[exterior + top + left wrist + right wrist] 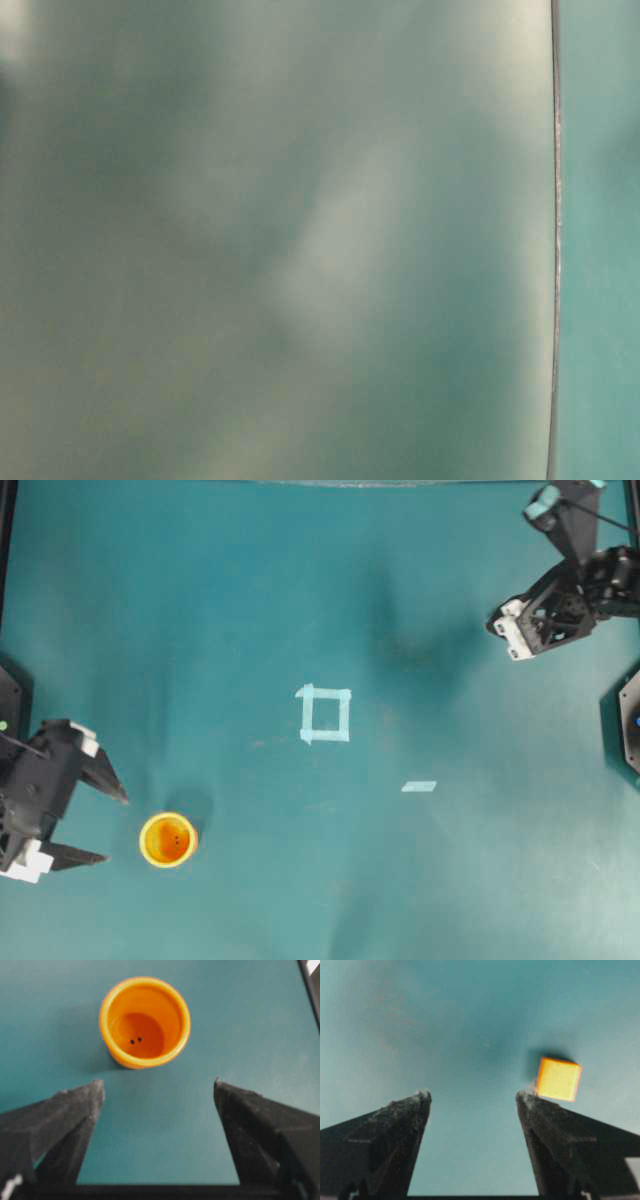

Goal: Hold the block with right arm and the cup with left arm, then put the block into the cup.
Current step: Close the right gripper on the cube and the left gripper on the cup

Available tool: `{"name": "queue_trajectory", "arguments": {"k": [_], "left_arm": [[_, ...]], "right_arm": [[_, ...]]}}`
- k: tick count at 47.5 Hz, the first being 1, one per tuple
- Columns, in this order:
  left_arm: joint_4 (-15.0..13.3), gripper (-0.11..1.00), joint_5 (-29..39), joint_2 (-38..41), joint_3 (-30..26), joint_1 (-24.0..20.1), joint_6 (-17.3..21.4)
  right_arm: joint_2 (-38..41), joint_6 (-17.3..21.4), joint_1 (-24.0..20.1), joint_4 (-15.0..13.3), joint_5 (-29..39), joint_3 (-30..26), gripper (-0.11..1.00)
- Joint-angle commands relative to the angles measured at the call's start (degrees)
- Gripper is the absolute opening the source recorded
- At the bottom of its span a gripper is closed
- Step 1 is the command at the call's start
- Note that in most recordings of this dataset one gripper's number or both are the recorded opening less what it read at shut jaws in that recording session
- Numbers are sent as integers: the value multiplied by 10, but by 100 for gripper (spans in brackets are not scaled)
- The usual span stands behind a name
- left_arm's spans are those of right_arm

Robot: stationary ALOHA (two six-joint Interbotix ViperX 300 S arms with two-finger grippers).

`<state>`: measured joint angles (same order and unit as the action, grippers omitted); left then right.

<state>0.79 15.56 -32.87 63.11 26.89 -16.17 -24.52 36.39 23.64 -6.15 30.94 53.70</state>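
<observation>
Table-level view blurred teal, nothing legible

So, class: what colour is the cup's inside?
Orange, inside the cup; the left wrist view shows it best.

Cup (168, 839) just right of left gripper (117, 828); block (558, 1079) seemingly beside right gripper (474, 1097) fingertip.

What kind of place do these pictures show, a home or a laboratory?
Most likely a robot laboratory tabletop. A bare teal work surface carries a taped square marker, two black arms end in the left gripper and right gripper, and the only props are a cup and a block.
</observation>
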Motion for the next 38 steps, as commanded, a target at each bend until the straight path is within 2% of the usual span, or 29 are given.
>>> {"name": "queue_trajectory", "arguments": {"k": [1,8,14,27,38], "left_arm": [[4,86,-3,21,-19,4,2],[4,86,-4,52,-20,4,1],[4,86,-11,75,-20,3,0],[4,86,-56,126,-21,4,-1],[4,86,-124,189,-24,-2,0]], "right_arm": [[18,13,2,-30,18,-27,67],[34,42,2,-67,23,-39,67],[33,62,2,-84,23,-38,67],[32,67,3,-87,26,-34,67],[33,70,3,-87,24,-33,67]]}}
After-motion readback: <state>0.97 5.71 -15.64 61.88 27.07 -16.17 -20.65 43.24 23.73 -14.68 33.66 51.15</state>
